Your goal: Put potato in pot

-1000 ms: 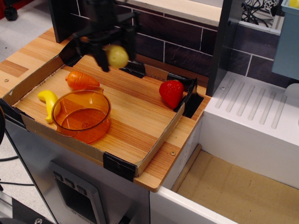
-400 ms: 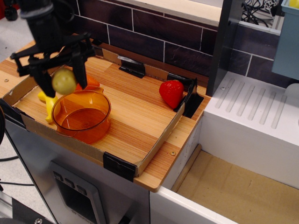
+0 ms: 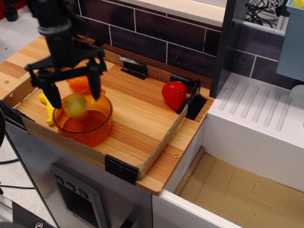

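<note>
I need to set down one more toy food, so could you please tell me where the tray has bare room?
The widest bare patch is the tray floor between the pot and the strawberry, running to the front right corner. The left end is crowded: banana, carrot, pot and the gripper above it.

The gripper (image 3: 73, 94) now hangs over the pot (image 3: 83, 118), having swung from the back of the tray to its left front a second ago. Its fingers (image 3: 95, 84) stand wider apart than before, and the potato (image 3: 75, 104), earlier clamped between them, is now loose and blurred inside the pot's rim, lower than it was held.
</note>
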You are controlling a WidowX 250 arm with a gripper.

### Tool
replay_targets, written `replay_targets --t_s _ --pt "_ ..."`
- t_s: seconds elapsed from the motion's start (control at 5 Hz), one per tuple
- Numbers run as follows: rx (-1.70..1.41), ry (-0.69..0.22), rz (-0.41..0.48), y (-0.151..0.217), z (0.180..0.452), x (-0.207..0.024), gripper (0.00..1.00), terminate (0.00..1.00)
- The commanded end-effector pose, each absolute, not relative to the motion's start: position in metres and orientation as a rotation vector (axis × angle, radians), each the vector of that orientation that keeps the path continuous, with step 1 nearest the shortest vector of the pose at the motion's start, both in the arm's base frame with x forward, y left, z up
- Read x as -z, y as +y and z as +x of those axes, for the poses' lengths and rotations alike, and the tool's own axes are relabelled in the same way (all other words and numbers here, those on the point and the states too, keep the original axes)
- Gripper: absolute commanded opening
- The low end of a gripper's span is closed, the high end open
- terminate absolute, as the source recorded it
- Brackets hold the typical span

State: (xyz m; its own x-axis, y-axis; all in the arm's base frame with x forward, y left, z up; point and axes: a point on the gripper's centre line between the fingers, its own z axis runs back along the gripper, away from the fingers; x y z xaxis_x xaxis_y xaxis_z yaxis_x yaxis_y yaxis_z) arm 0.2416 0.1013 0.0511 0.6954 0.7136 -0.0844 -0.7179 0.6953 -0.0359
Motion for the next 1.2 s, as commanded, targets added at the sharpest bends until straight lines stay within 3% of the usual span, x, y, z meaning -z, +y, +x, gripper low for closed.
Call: replay_targets --t_s 0.0,0.2,0.4,0.6,0.8,1.0 --pt "-0.804 0.041 -0.069 0.104 0.261 -0.064 1.00 0.00" --pt "-0.778 0.026 -0.035 0.107 0.269 -0.088 1.00 0.00" --pt "-0.848 -0.031 -0.068 0.118 0.284 -0.137 1.00 0.00" --pt "-0.991 -0.144 -0.001 0.129 0.305 -0.152 1.00 0.00" --pt "-0.991 -0.144 -0.001 0.129 0.305 -0.152 1.00 0.00" --pt "-0.991 -0.144 -0.001 0.129 0.305 -0.152 1.00 1.00"
